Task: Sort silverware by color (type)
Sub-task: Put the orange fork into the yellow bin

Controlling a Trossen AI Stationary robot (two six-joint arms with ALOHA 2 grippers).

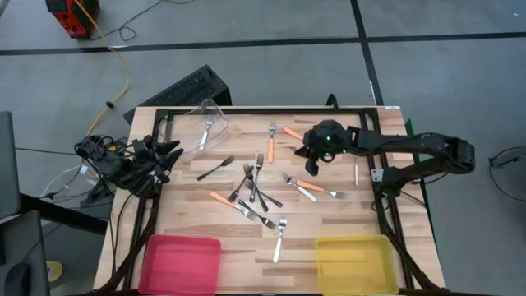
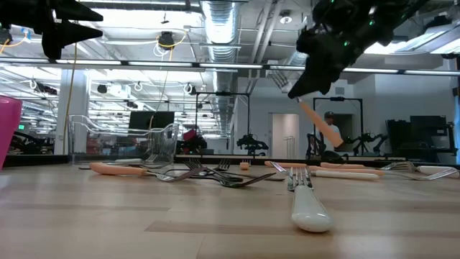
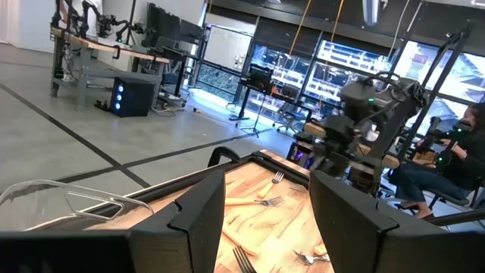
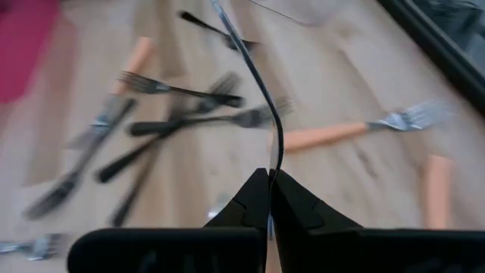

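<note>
Several forks lie scattered on the wooden table (image 1: pixel 329 226): dark ones crossed at the middle (image 1: pixel 255 185), orange-handled ones (image 1: pixel 271 141) (image 1: pixel 222 199), and silver ones (image 1: pixel 279 238). My right gripper (image 1: pixel 312 158) hangs above the far middle of the table, shut on a slim fork (image 4: pixel 258 76) that shows edge-on. Its orange handle (image 2: pixel 320 122) slants down below the gripper (image 2: pixel 302 86). My left gripper (image 1: pixel 168 152) waits open at the table's left edge, its fingers (image 3: pixel 204 208) level and holding nothing. My right gripper pinches the fork between its two fingertips at its thin neck (image 4: pixel 271 163). The fingers slant down from the table's right side. The slim front part sticks out ahead of the fingers, the orange handle hangs slanting below them, and the whole fork is clear of the table.
A clear bin (image 1: pixel 201 123) at the far left holds one silver fork. A pink bin (image 1: pixel 181 261) stands at the near left and a yellow bin (image 1: pixel 353 263) at the near right. A black frame (image 1: pixel 386 197) runs along the table's sides.
</note>
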